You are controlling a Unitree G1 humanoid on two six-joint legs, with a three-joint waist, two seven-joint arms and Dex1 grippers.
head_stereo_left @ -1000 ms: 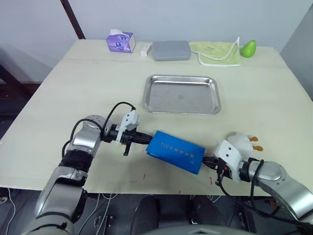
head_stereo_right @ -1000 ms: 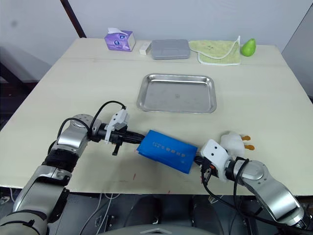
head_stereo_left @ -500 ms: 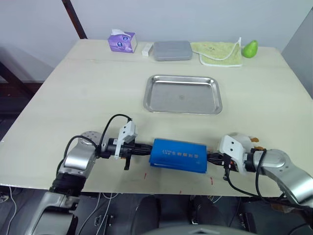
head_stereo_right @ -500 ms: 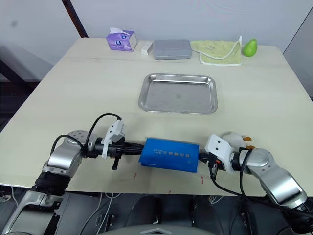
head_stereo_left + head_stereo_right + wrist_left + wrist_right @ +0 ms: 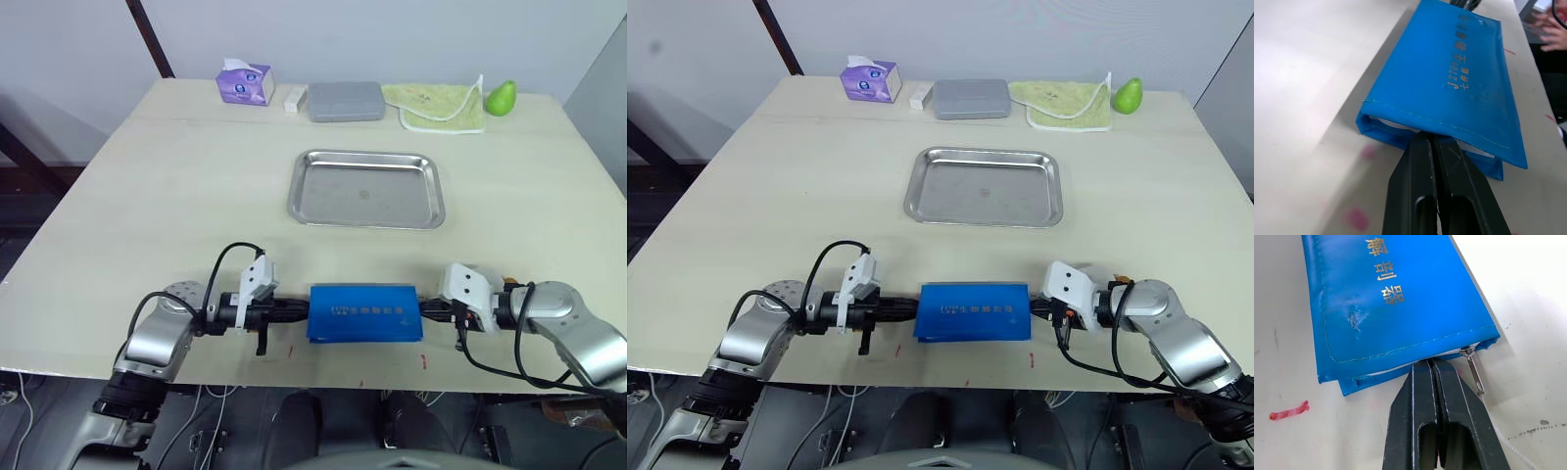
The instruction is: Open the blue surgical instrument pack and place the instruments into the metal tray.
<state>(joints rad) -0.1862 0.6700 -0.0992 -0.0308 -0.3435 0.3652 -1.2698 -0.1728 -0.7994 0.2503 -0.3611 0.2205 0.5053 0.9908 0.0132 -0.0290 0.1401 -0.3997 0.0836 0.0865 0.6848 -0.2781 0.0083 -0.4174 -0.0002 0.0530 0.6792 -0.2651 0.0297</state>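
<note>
Lay closed on the desk (image 5: 147, 176), blue surgical instrument pack (image 5: 363, 312), pinched at opposite short ends between left end effector (image 5: 299, 311) and right end effector (image 5: 428, 310). Risked tearing the zipper seam or losing grip if pulled apart; empty metal tray (image 5: 365, 188) well beyond both.

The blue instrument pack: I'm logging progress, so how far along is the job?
Early. The blue instrument pack lies closed at the table's front edge, the left hand and right hand each shut on one end. Left: opening it and filling the metal tray, which holds nothing.
</note>
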